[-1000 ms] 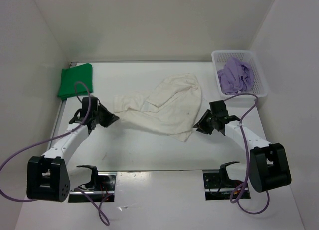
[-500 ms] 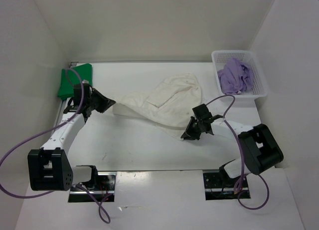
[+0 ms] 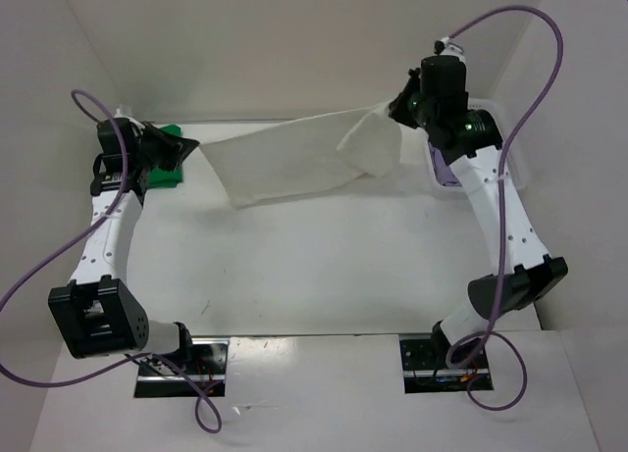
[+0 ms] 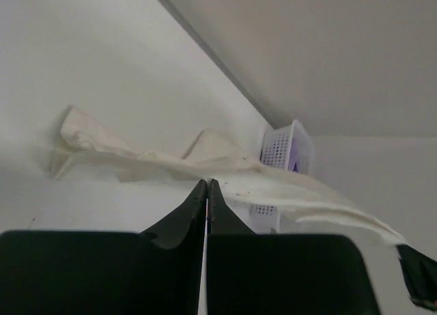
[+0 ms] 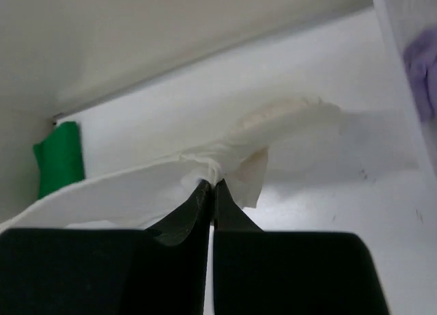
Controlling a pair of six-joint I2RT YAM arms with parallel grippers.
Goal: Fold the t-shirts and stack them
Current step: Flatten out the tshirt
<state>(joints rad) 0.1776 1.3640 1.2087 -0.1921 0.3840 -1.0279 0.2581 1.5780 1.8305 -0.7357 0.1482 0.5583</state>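
Holding the white shirt [image 3: 285,158] stretched in the air above the desk [image 3: 324,266], long axis from 9 to 2 o'clock. Pinching one end in the left jaws at 9, the other in the right jaws at 2, both pressed on cloth. Likely calls for lowering both ends together toward 6.

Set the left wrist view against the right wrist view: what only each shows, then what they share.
Left wrist only: the left gripper, shut on the white shirt. Right wrist only: the green shirt near the far wall. Both: the white shirt stretched in the air, the basket holding the lavender shirt, and probably the right gripper, shut on the shirt; a dark shape at the left wrist view's edge looks like it.
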